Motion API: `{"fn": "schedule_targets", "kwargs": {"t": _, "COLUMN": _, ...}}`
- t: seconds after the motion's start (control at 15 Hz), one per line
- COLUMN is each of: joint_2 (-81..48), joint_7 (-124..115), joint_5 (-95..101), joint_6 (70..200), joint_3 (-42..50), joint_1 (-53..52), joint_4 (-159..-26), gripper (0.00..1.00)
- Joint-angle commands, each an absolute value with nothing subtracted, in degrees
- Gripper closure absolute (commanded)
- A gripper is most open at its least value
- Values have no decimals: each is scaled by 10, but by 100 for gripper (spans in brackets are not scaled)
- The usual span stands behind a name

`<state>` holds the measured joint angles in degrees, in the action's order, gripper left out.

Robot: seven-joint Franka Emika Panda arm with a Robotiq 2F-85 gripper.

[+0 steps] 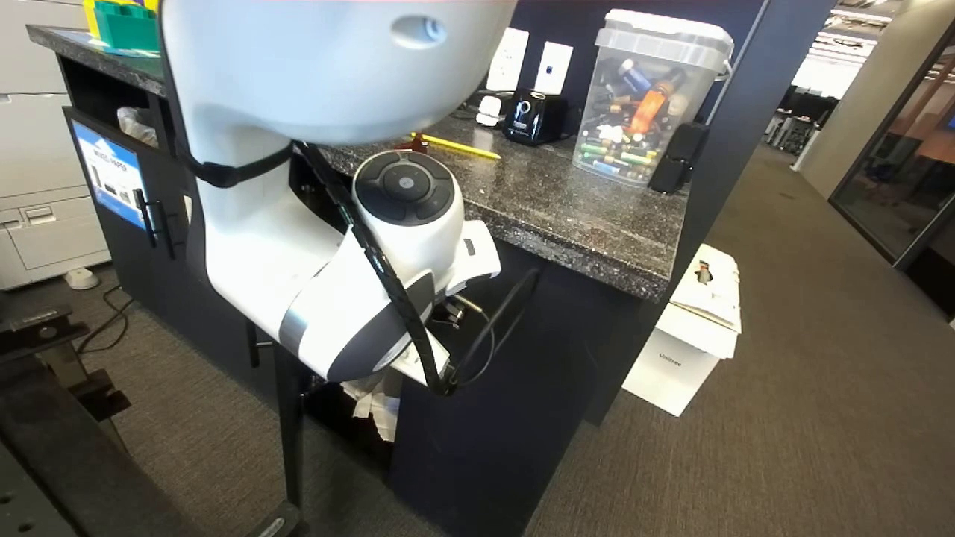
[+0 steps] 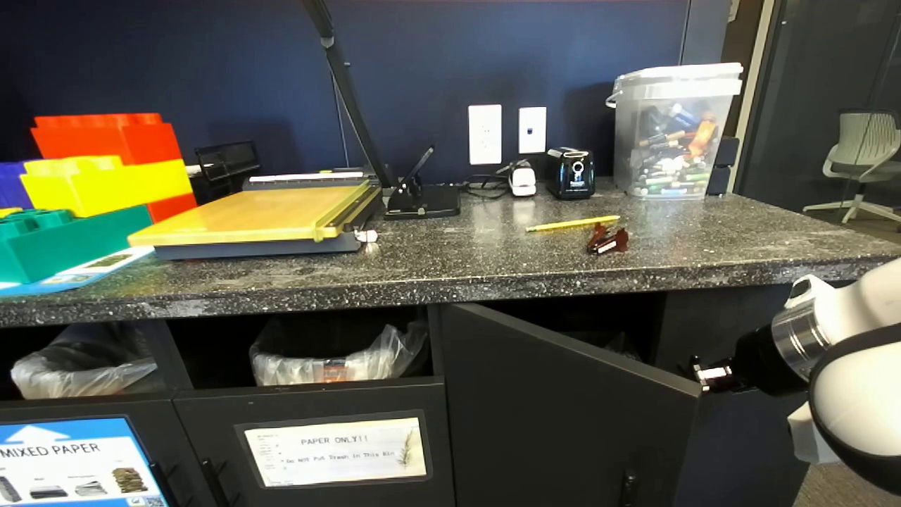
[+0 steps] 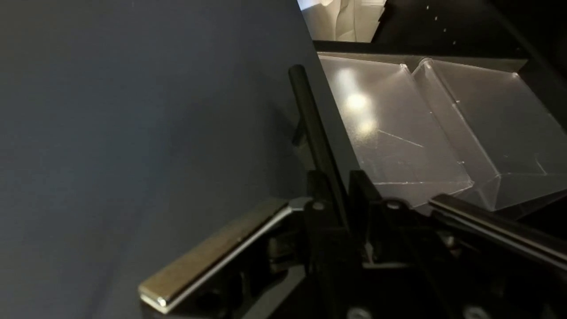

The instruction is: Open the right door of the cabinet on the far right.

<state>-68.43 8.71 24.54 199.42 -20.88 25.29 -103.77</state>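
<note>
The right door is a plain dark navy panel. It stands ajar under the speckled stone top of the cabinet. In an exterior view it shows partly behind its twin door. In the wrist view the door fills the left side, with its black bar handle near the edge. My gripper has its fingertips close together around the handle, one on each side. The gripper also shows in an exterior view near the twin door's top corner. In an exterior view the arm hides most of it.
The twin door stands open beside the gripper. Clear plastic boxes and white paper lie inside. A bucket of markers and a staple remover are on the top. A white box stands on the floor.
</note>
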Motion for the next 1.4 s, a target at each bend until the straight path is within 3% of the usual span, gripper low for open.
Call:
{"fn": "schedule_targets", "kwargs": {"t": 0.0, "joint_2": -616, "joint_7": 45, "joint_5": 170, "joint_6": 1956, "joint_3": -136, "joint_1": 204, "joint_4": -1069, "gripper": 95}}
{"fn": "schedule_targets", "kwargs": {"t": 1.0, "joint_2": -427, "joint_7": 27, "joint_5": 86, "joint_6": 1838, "joint_3": -29, "joint_1": 163, "joint_4": -1280, "gripper": 95}}
{"fn": "schedule_targets", "kwargs": {"t": 1.33, "joint_2": -358, "joint_7": 28, "joint_5": 67, "joint_6": 1715, "joint_3": 89, "joint_1": 137, "joint_4": -1309, "gripper": 95}}
